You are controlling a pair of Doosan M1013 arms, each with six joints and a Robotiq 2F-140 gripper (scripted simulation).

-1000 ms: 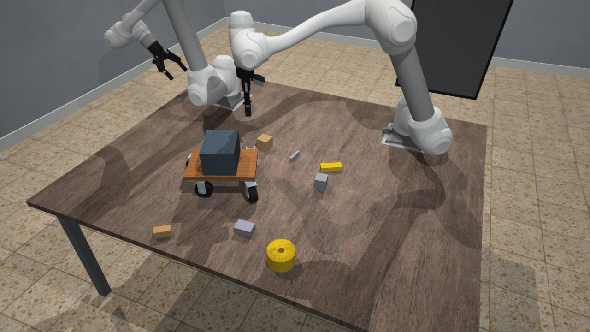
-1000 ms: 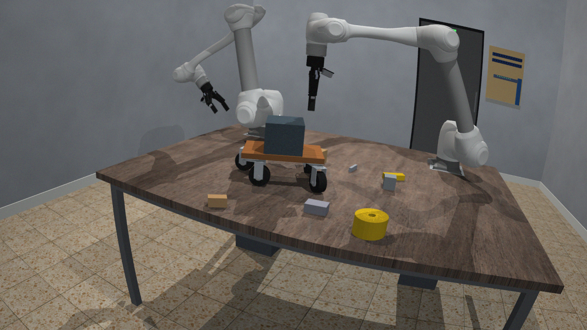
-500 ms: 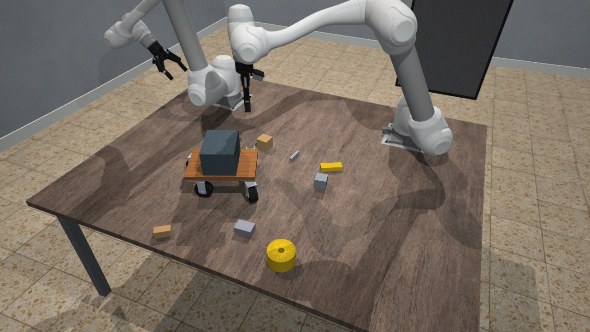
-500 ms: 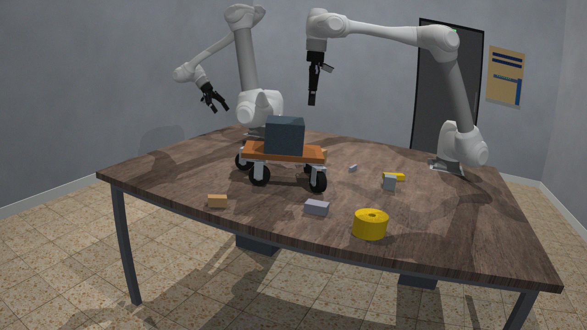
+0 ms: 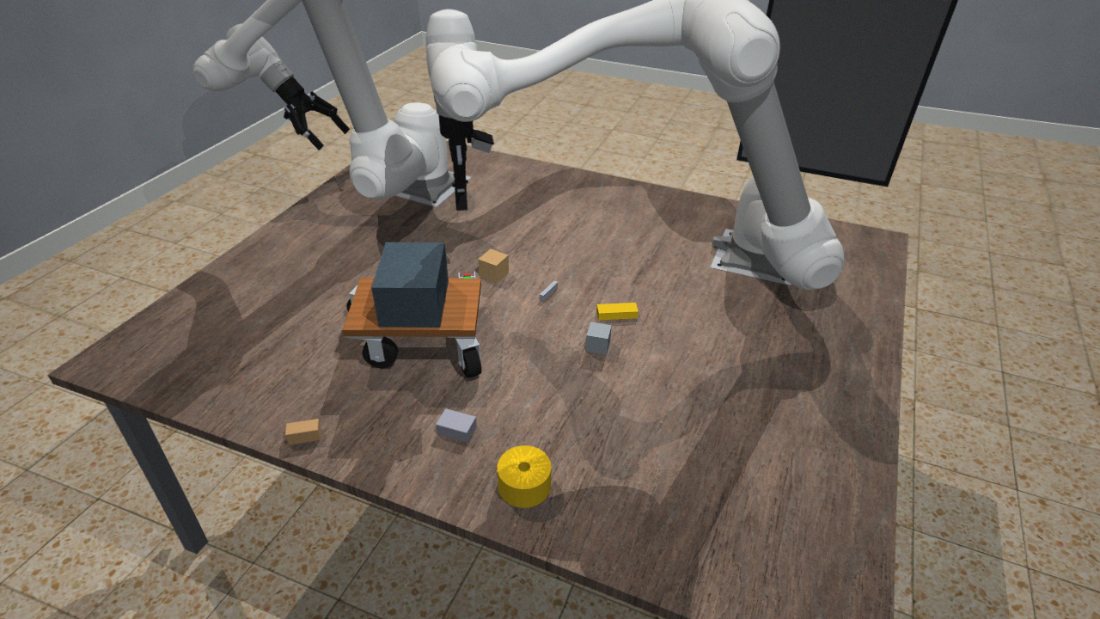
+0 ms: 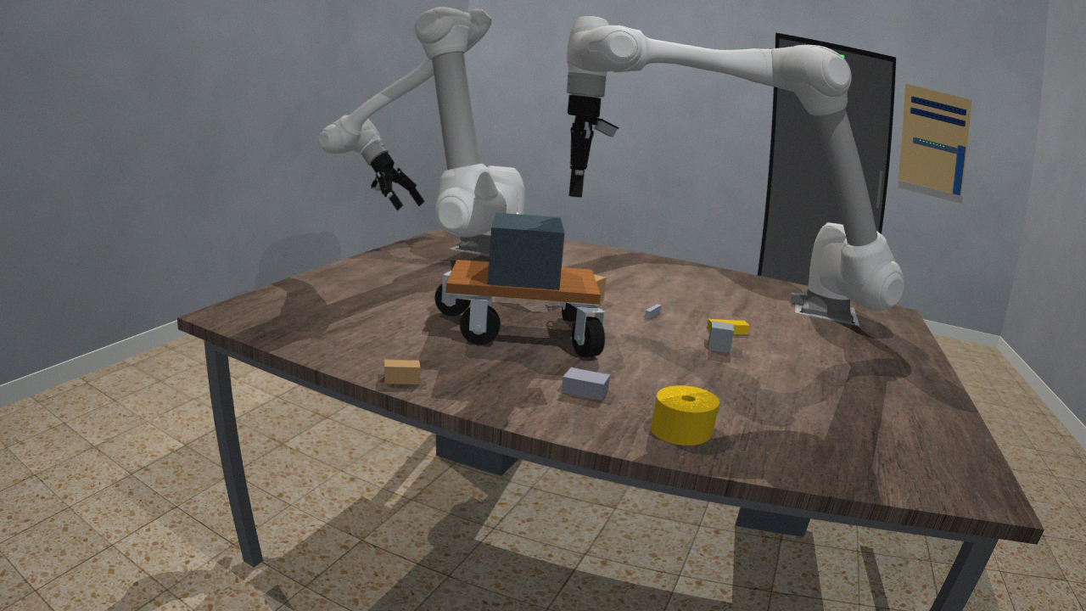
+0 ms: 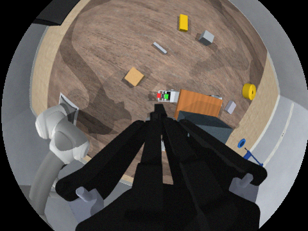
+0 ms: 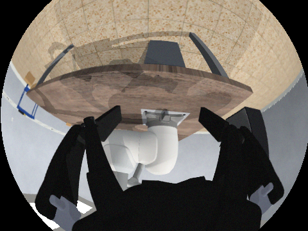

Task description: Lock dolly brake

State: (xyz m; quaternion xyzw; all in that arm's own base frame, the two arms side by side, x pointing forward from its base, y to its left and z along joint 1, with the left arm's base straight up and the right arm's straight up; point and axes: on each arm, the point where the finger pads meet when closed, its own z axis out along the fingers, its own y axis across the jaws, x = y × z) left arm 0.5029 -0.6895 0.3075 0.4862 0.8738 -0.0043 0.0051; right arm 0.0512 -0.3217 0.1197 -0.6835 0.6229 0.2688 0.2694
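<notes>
Dolly: ten o'clock on the table, top view. Exterior: left gripper clenched, empty, above. Left wrist: pedal near twelve; pressing off-centre could catch green or roll the dolly. Right wrist: right gripper released.

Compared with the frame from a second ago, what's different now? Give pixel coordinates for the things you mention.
The left hand [image 5: 461, 206] [image 6: 576, 193] [image 7: 158, 110] has risen a little, nearly straight up, most of it in the first half second. It is shut and empty; nothing was visibly picked up or released. Unchanged: the open right hand [image 5: 333, 138] [image 6: 408, 204] [image 8: 161, 113], the dolly [image 5: 461, 308] [image 6: 580, 284] [image 7: 199, 102], its dark box [image 5: 407, 300] [image 6: 525, 255] [image 7: 205, 126] and the yellow cylinder [image 5: 523, 488] [image 6: 684, 423] [image 7: 247, 91].
</notes>
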